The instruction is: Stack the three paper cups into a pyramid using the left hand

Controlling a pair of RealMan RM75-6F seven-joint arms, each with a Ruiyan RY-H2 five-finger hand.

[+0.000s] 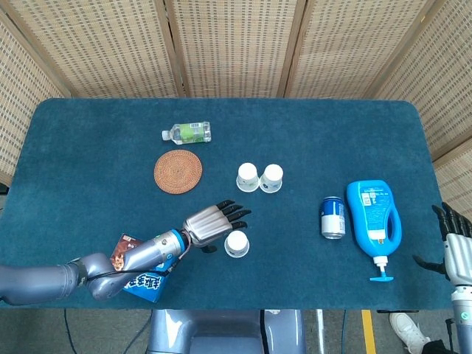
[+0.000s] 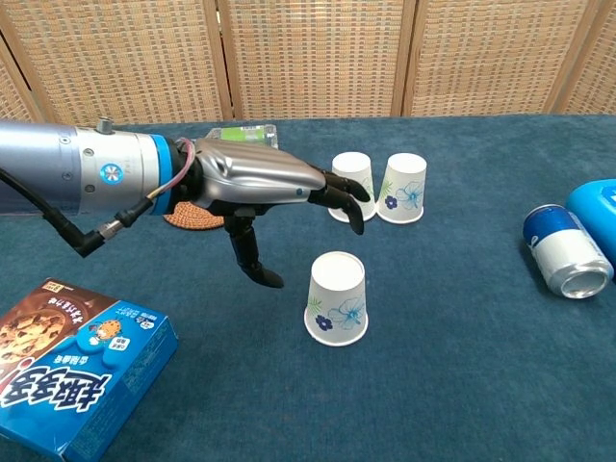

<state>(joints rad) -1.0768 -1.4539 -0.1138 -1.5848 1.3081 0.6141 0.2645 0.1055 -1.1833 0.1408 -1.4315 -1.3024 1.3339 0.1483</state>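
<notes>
Three white flowered paper cups stand upside down on the blue table. Two of them point(image 1: 248, 177) point(image 1: 271, 178) touch side by side at mid-table, also in the chest view point(image 2: 352, 187) point(image 2: 404, 188). The third cup point(image 1: 237, 244) point(image 2: 338, 297) stands alone nearer the front edge. My left hand point(image 1: 214, 223) point(image 2: 274, 188) hovers open just left of and above the lone cup, fingers stretched over it and thumb pointing down beside it, holding nothing. My right hand point(image 1: 456, 243) shows at the right edge of the head view, off the table, fingers apart.
A round woven coaster point(image 1: 178, 171) and a lying water bottle point(image 1: 188, 132) are at back left. A blue cookie box point(image 2: 67, 376) lies at front left under my forearm. A soda can point(image 1: 333, 217) and a blue detergent bottle point(image 1: 375, 225) lie at right.
</notes>
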